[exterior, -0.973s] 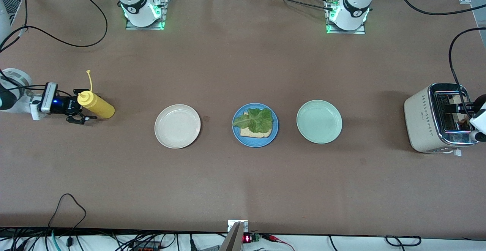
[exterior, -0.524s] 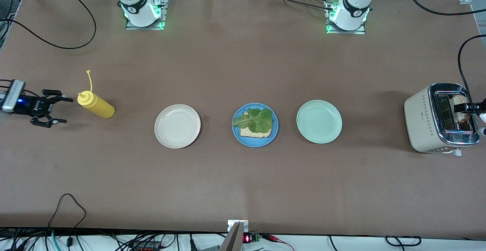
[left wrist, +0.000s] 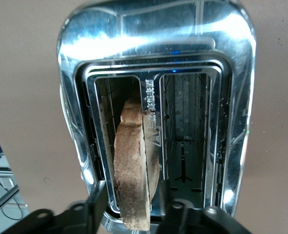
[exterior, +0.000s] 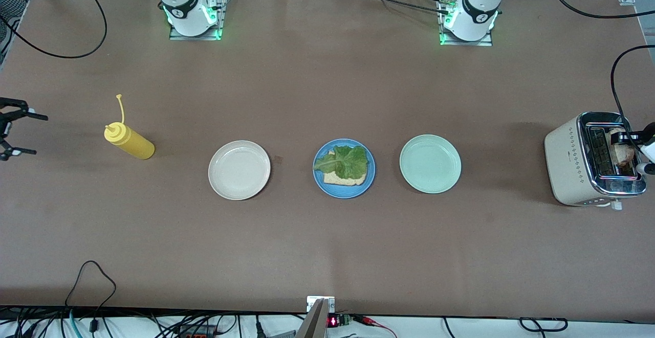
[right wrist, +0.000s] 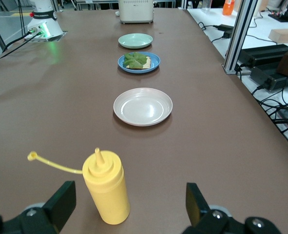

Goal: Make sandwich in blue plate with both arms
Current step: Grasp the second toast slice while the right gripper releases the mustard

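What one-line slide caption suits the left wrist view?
Left gripper closing around a browned toast slice standing in the shiny chrome toaster.

1. The right gripper drew away from the yellow squeeze bottle toward the right arm's end of the table, its fingers spread wide, until only their tips showed at the front view's edge.
2. The left gripper over the toaster narrowed its fingers onto the toast slice standing in one slot, having come down to it.
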